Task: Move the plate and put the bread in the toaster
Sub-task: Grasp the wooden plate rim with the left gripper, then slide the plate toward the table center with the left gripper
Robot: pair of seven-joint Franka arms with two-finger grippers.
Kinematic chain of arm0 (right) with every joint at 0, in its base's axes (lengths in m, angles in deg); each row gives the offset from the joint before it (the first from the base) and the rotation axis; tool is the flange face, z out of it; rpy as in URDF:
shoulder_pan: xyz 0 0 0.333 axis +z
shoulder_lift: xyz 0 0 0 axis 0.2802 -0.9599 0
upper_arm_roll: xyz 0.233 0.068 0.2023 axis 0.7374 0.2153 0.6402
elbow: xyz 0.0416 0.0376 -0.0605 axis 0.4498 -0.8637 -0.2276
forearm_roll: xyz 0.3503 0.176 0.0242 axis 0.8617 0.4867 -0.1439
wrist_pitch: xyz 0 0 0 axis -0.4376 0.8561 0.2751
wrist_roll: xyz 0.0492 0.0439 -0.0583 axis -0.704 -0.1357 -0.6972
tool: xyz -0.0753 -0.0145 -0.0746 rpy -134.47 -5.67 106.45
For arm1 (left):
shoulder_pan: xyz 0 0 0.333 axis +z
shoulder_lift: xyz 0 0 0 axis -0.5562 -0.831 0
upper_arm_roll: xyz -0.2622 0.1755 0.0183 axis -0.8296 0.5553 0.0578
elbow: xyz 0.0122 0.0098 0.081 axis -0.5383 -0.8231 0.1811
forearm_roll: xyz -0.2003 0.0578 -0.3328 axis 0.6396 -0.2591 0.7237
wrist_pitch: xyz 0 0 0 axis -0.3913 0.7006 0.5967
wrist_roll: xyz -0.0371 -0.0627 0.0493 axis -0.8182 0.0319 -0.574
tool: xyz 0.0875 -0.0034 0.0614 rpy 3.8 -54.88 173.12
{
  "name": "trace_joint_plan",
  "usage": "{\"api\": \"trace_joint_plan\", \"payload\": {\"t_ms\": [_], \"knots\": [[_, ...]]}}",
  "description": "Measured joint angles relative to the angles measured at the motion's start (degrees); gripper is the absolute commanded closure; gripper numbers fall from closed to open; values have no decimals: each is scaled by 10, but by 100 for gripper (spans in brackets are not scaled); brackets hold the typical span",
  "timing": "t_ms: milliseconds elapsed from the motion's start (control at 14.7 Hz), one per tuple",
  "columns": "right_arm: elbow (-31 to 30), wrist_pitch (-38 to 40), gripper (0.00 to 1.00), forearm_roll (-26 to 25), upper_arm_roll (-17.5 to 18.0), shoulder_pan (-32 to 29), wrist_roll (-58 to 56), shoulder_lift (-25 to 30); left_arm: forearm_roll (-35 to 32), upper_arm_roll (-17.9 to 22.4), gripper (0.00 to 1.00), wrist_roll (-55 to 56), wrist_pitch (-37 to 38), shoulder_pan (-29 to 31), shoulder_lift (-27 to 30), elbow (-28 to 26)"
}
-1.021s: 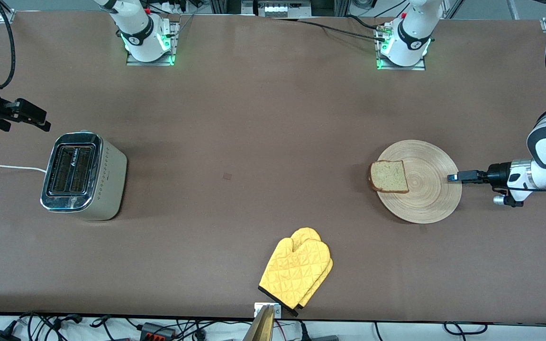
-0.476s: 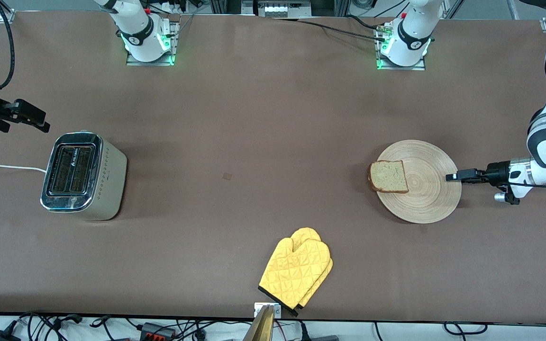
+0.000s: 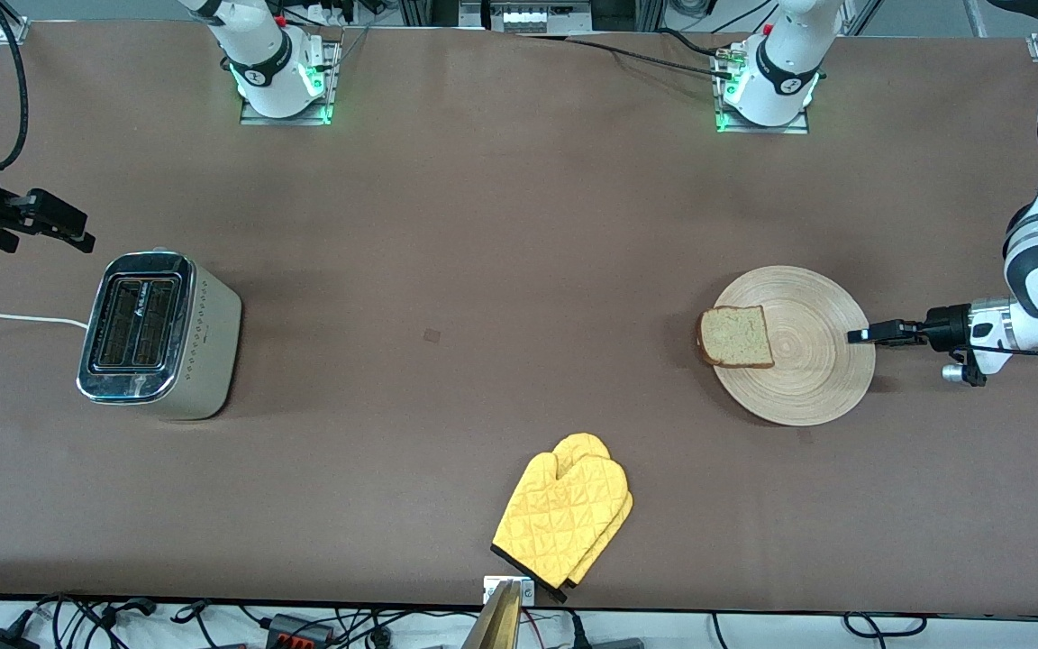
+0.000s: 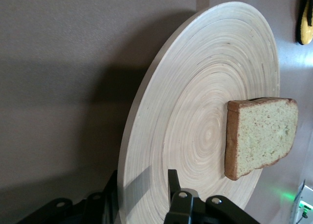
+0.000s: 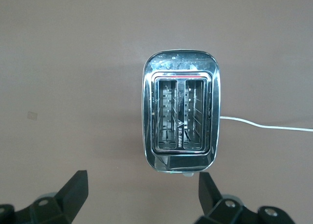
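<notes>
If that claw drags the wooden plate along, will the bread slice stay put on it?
Probably not reliably. The bread lies loose, overhanging the plate's rim, so a jerk could slide it off. The plate looks stiff and smooth, and should slide flat with the left gripper clamping its edge.

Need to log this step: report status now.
Left end effector straddling plate rim, bread aboard. Right end effector open, waiting over the toaster. Yellow mitts off the route.

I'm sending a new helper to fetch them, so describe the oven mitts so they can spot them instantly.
Start at the brown table and go to its edge nearest the front camera, about midway between the toaster and the wooden plate. The two oven mitts lie flat there, one on the other: the only bright yellow, quilted, soft things, with dark trim at their cuffs.
</notes>
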Motion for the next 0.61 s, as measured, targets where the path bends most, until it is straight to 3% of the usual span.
{"api": "trace_joint_plan", "payload": {"t_ms": [204, 612], "knots": [[0, 0, 0, 0, 0, 0, 0, 0, 19, -1, 99, -4, 31, 2, 1, 7], [0, 0, 0, 0, 0, 1, 0, 0, 55, -10, 99, -41, 81, -2, -7, 31]]}}
